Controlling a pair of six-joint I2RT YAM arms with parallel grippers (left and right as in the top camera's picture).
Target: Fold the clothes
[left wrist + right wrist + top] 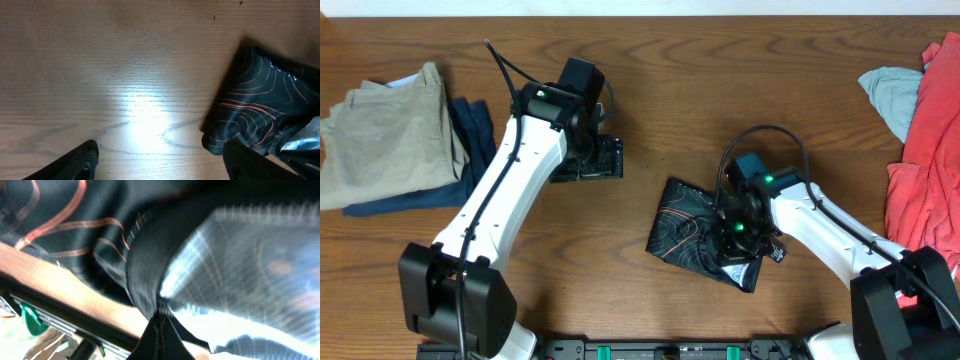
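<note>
The black cycling jersey with thin orange contour lines lies folded into a small packet near the table's front middle. My right gripper sits on its right part and is shut on a pinch of the jersey fabric. The jersey fills the right wrist view. My left gripper is open and empty, high over bare wood to the jersey's upper left. In the left wrist view the jersey lies at the right, just by the right finger of my open gripper.
Folded khaki trousers lie on a navy garment at the far left. A pale blue garment and a red garment lie at the far right. The table's front edge runs close in front of the jersey.
</note>
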